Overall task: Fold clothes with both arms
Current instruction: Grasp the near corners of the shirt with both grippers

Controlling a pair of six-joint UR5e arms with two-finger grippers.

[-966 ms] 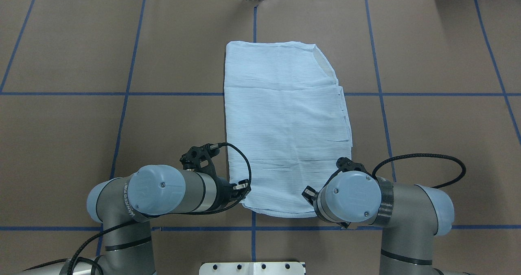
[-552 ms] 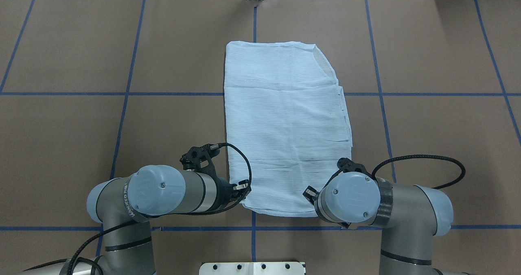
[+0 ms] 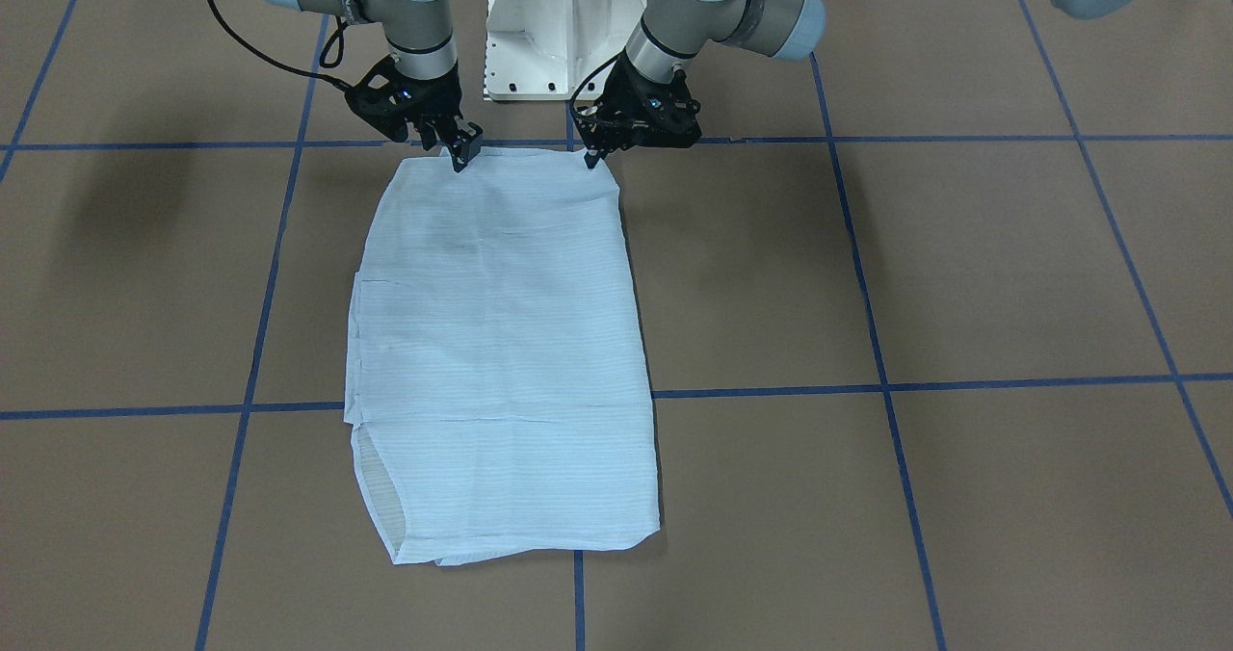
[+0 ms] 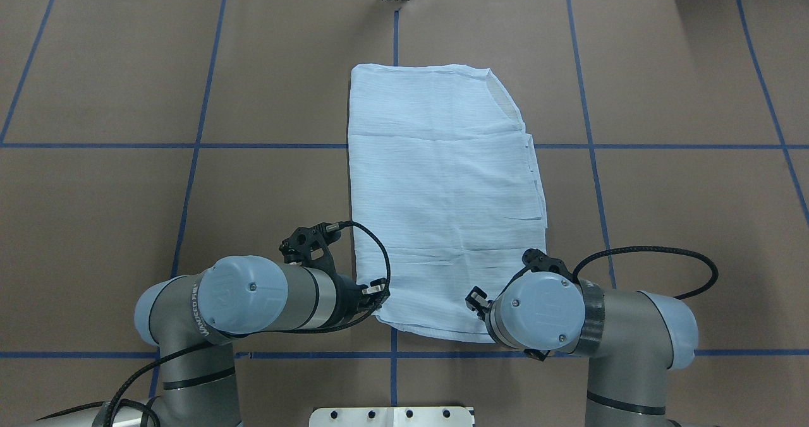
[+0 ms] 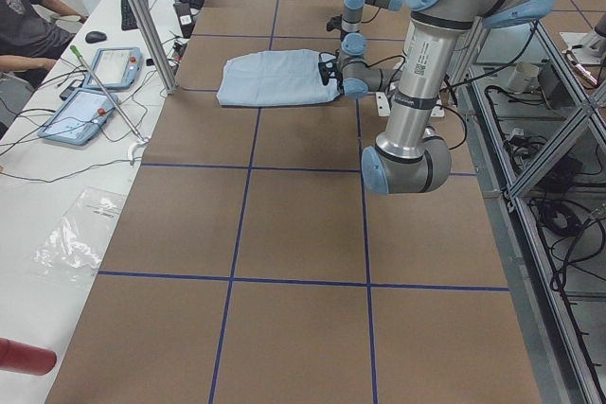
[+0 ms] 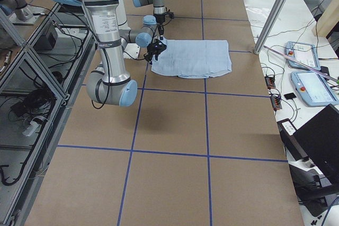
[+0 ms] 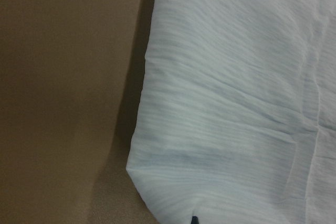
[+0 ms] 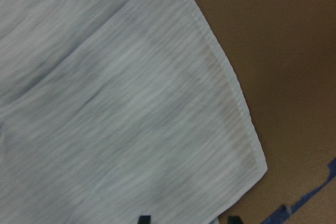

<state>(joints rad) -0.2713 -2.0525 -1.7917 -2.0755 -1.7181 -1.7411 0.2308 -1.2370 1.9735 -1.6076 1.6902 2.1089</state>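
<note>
A brown bench point(image 4: 126, 67), marked into large squares by blue tape lines point(image 4: 199, 146), fills the scene, with a white pedestal base point(image 3: 564, 25) at the robot's edge. At the far side of the bench a person point(image 5: 24, 16) sits beside two teach pendants point(image 5: 114, 65).

The light blue striped shirt point(image 4: 442, 180) lies flat in the middle of the bench, folded into a long rectangle. One short edge faces the robot. The far right corner is cut at a slant, showing a paler inner layer.

Both arms reach down to the near short edge. The left arm point(image 4: 253, 297) brings the left gripper point(image 3: 590, 157) to the shirt's near left corner. The left wrist view shows only one dark tip above the cloth, and the jaws are shut. The right arm point(image 4: 569, 313) sets the right gripper point(image 3: 463, 155) at the near right corner. In the right wrist view its fingertips point(image 8: 143, 219) stand apart, one over the cloth and the other past the hemmed edge over bare bench, with nothing clamped between them.
</note>
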